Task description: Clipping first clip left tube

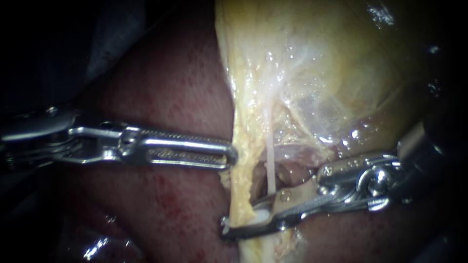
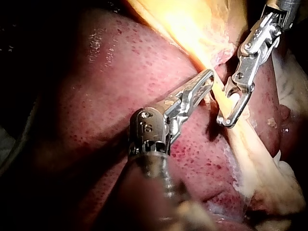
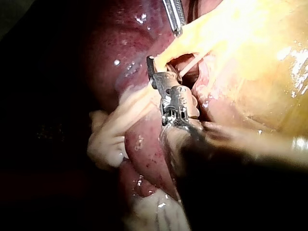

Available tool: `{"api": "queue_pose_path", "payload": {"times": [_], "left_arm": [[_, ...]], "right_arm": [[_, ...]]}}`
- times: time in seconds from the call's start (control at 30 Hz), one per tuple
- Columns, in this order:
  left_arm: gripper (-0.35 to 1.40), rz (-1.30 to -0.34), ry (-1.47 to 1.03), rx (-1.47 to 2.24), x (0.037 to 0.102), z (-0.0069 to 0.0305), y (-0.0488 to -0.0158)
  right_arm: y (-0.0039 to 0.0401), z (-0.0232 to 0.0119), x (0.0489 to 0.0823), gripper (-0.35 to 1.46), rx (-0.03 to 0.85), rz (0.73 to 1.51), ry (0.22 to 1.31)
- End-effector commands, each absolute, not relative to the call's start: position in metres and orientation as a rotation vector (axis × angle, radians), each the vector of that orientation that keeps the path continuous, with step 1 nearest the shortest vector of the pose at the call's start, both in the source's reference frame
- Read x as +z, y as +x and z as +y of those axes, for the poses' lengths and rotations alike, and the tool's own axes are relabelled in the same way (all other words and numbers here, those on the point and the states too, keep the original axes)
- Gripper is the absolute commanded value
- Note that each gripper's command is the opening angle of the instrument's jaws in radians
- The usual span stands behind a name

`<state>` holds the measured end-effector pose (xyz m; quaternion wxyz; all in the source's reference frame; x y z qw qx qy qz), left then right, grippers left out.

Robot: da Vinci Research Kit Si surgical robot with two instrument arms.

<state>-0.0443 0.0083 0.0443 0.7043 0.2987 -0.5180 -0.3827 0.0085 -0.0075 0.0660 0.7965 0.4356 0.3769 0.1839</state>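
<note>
A thin white tube [image 1: 269, 160] runs down from the yellow gallbladder [image 1: 331, 58] across a dark window in the tissue. My right instrument [image 1: 240, 218] comes in from the right with its jaws open. They straddle the yellow tissue band [image 1: 241, 146] beside the tube, and a white clip [image 1: 261, 214] sits between the jaws. My left instrument [image 1: 231, 156] lies level over the liver [image 1: 161, 87], its jaws shut on the band's edge. In the left wrist view the right instrument [image 2: 226, 118] loops around the band just ahead of the left instrument [image 2: 208, 77].
Dark red liver fills the left and lower endoscope view. In the right wrist view pale fatty tissue [image 3: 108, 134] lies beside the right instrument [image 3: 153, 67], and the left instrument's shaft [image 3: 174, 14] shows ahead of it.
</note>
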Motion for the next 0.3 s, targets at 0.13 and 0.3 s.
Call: {"api": "queue_pose_path", "payload": {"times": [0.13, 0.3], "left_arm": [[-0.35, -1.152, 0.665, -0.85, 0.0443, 0.0084, -0.0443], [-0.35, -1.152, 0.665, -0.851, 0.0443, 0.0084, -0.0444]], "right_arm": [[0.0086, -0.0076, 0.0661, -0.06, 0.394, 0.81, 0.935], [0.0086, -0.0076, 0.0661, -0.06, 0.394, 0.81, 0.936]]}}
